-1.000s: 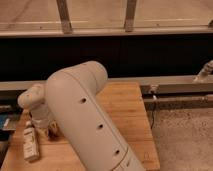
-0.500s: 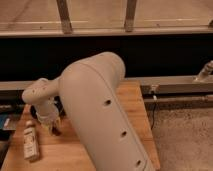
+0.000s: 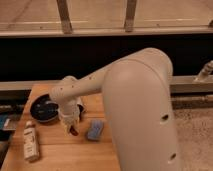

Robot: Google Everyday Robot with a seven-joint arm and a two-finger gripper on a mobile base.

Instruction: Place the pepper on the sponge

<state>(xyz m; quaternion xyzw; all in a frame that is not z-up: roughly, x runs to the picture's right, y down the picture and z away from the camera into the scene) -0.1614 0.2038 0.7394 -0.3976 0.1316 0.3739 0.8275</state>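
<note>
My gripper (image 3: 71, 125) hangs over the wooden table (image 3: 60, 155), left of centre, at the end of the big white arm (image 3: 135, 110). It is shut on the pepper (image 3: 74, 131), a small red piece that pokes out below the fingers well above the wood. The sponge (image 3: 95, 129), a flat blue-grey pad, lies on the table a short way to the right of the pepper and does not touch it.
A round dark pan (image 3: 44, 108) sits behind and left of the gripper. A white bottle (image 3: 30, 143) lies near the table's left front edge. Behind the table runs a dark low wall (image 3: 60, 60); the floor is to the right.
The arm has swung across the view and now fills its right half. The gripper has moved right, away from the bottle and nearer the sponge. The pan and sponge are now uncovered.
</note>
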